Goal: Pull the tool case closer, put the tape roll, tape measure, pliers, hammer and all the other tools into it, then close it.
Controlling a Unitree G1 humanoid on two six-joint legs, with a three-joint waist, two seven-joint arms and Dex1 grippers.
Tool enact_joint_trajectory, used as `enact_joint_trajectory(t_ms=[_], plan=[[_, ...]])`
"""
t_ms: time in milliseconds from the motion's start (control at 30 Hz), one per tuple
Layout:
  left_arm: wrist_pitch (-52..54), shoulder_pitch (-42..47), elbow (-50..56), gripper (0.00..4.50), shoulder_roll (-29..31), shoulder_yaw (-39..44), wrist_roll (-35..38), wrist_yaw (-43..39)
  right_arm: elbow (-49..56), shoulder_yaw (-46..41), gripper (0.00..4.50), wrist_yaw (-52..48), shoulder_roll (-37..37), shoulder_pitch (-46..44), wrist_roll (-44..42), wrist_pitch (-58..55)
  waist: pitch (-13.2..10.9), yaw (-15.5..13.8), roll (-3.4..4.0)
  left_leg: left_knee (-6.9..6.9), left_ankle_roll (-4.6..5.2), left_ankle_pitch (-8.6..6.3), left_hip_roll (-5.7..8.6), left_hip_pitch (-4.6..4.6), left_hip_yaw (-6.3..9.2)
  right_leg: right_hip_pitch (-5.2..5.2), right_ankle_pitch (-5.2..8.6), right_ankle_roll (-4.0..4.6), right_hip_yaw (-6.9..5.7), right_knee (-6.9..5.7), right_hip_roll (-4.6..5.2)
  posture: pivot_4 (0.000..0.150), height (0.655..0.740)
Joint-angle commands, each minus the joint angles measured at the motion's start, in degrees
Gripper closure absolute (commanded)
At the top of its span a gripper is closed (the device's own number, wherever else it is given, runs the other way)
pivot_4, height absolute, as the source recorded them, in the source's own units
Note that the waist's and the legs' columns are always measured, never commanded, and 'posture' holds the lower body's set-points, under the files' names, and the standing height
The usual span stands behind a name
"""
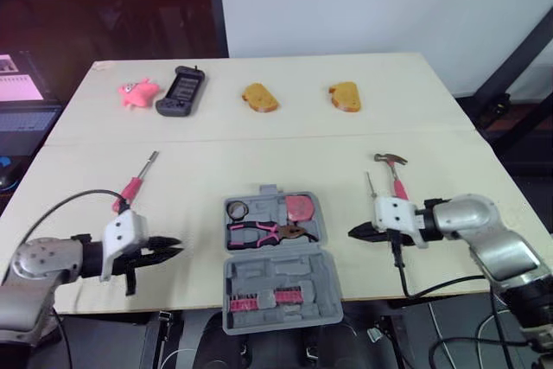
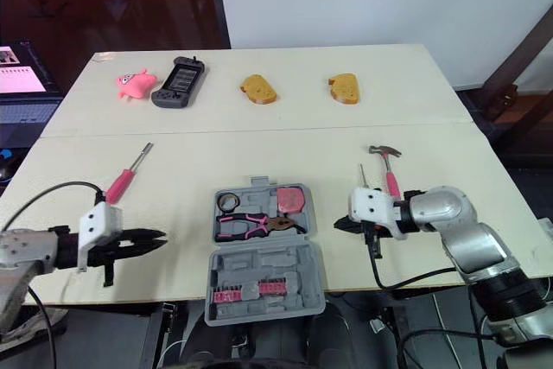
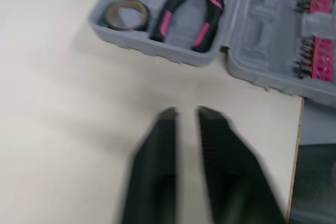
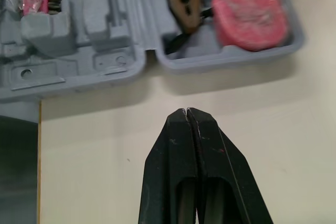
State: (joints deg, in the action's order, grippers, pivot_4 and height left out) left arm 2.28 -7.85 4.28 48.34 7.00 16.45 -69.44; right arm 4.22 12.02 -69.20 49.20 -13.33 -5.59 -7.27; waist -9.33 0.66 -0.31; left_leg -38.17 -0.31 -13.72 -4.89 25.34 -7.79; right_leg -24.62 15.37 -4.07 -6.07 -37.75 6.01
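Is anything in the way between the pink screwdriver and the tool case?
No, nothing visible. Just bare table lies between the pink screwdriver and the open tool case; the left claw sits nearer the front edge.

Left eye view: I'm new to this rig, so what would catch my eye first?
The open grey tool case at the near edge of the table, holding pink pliers, a tape roll and a tape measure. A hammer lies to its right, a pink screwdriver to its left.

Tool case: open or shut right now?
Open. The case lies spread flat, with pliers, tape roll and tape measure showing in one half.
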Motion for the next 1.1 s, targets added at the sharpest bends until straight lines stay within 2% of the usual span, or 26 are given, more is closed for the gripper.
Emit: enact_joint_trajectory(t_ms=[33,467,1100], plan=[[-2.66,-0.26,-0.19,4.47,-1.82,-2.21,-1.66,1.63,-1.1,1.38,4.5,1.7,-1.22,0.28,2.61,3.08,0.0,0.0,0.0,0.0,0.0,0.0,0.0,0.0,0.01,0.0,0.0,0.0,0.0,0.0,0.0,0.15,0.7188],[-2.31,5.36,-3.16,4.47,-8.54,-10.02,-6.11,7.61,-12.05,5.25,4.5,2.66,-4.56,-2.14,7.22,11.14,0.01,-0.04,-0.03,-0.05,0.0,0.05,0.02,-0.02,0.0,0.08,-0.02,-0.03,-0.01,-0.05,-0.06,0.15,0.7188],[0.39,8.68,-3.82,4.47,-13.96,-16.95,-6.97,8.73,-11.96,8.54,4.5,2.33,-11.14,-3.58,8.9,11.74,0.05,-0.1,-0.08,-0.09,-0.06,0.09,0.02,-0.08,-0.02,0.14,-0.01,-0.03,-0.01,-0.22,-0.09,0.15,0.7188]])
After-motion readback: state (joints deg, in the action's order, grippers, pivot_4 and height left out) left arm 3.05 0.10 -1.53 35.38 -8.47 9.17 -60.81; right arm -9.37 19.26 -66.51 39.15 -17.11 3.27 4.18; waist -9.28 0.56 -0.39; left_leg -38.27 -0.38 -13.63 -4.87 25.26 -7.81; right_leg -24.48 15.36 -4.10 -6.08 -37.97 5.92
